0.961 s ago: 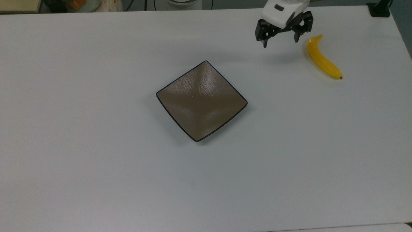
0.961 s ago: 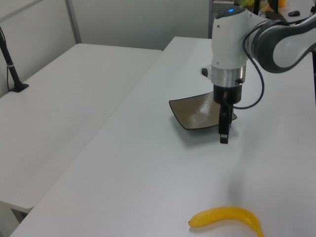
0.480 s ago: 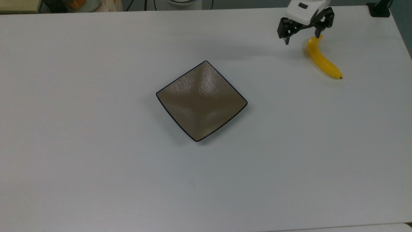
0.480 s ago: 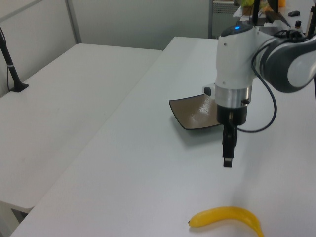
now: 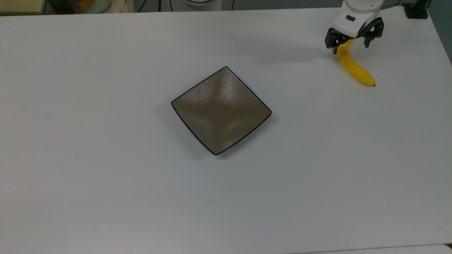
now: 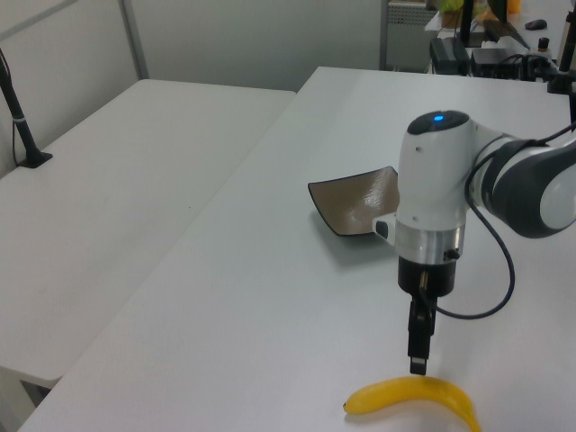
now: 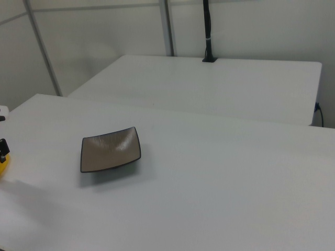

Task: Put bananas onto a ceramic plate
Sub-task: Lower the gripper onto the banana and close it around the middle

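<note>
The yellow banana (image 5: 356, 68) lies on the white table at the top view's far right, its dark tip pointing to the lower right. My gripper (image 5: 350, 46) hangs open over its stem end, one finger on each side of it. In the left view the gripper (image 6: 418, 364) is seen edge-on, its tips just above the banana (image 6: 414, 396) and apart from it. The square brown-grey ceramic plate (image 5: 221, 110) sits bare in the middle of the table, well to the top view's left of the banana. It also appears as plate (image 6: 354, 203) and plate (image 7: 111, 149).
A black mount (image 5: 416, 10) stands at the table's back right corner in the top view, close to the arm. The table's right edge runs near the banana. A second white table (image 6: 108, 207) with a black post (image 6: 22, 135) lies to the left view's left.
The gripper has travelled to the top view's right, away from the plate, to over the banana's stem end, and has come down lower. It stays open. Banana and plate have not moved.
</note>
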